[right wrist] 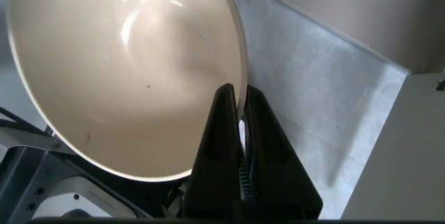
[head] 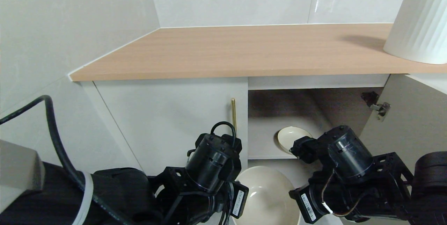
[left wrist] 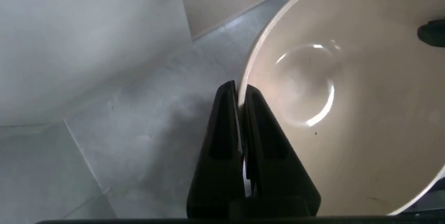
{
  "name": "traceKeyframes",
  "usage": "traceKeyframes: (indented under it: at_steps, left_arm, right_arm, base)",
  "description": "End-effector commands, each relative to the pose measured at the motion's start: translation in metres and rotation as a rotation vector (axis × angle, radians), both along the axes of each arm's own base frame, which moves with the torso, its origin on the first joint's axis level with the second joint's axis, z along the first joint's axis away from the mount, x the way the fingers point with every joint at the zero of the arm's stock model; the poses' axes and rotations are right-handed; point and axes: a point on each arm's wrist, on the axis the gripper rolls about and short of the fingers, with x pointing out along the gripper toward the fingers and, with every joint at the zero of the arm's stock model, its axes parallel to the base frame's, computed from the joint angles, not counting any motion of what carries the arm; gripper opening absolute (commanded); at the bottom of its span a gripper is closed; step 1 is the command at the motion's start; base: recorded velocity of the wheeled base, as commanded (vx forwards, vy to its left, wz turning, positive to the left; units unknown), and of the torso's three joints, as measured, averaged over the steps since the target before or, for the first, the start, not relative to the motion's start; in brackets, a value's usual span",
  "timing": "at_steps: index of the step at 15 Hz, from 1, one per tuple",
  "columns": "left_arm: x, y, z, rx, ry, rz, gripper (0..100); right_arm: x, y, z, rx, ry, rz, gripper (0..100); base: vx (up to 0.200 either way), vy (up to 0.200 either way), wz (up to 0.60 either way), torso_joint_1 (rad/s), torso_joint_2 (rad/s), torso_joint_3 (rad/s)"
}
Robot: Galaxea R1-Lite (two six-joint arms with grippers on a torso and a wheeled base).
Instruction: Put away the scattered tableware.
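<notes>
While held low before the open cabinet (head: 314, 113), seen from the head: bowl (head: 267, 193), mouth up, with the plate (head: 291, 138) inside just beyond, slightly toward the right. From the left wrist: left gripper (left wrist: 240, 95) pressed tight on the bowl's rim. From the right wrist: right gripper (right wrist: 240, 97) pinching the opposite rim.

The left tool (left wrist: 238, 93) and right tool (right wrist: 240, 95) have flat black fingers (left wrist: 224, 133); cylindrical black wrists (head: 213, 164) carry white labels (head: 238, 203).
</notes>
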Motion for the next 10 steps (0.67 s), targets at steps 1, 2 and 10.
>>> traceKeyframes:
  at_steps: [1, 2, 10]
  left_arm:
    - [0.0, 0.0, 0.0, -0.002, -0.002, 0.0, 0]
    - [0.0, 0.0, 0.0, 0.0, 0.0, 0.0, 0]
    - [0.001, 0.013, 0.02, -0.05, -0.045, 0.073, 100]
  right_arm:
    - [0.0, 0.001, -0.001, 0.0, 0.002, 0.004, 0]
    - [0.0, 0.001, -0.001, -0.001, 0.003, 0.004, 0]
    - [0.017, -0.007, -0.007, 0.001, 0.026, -0.102, 0]
  base:
    - [0.0, 0.0, 0.0, 0.0, 0.0, 0.0]
    - [0.0, 0.0, 0.0, 0.0, 0.0, 0.0]
    - [0.0, 0.0, 0.0, 0.0, 0.0, 0.0]
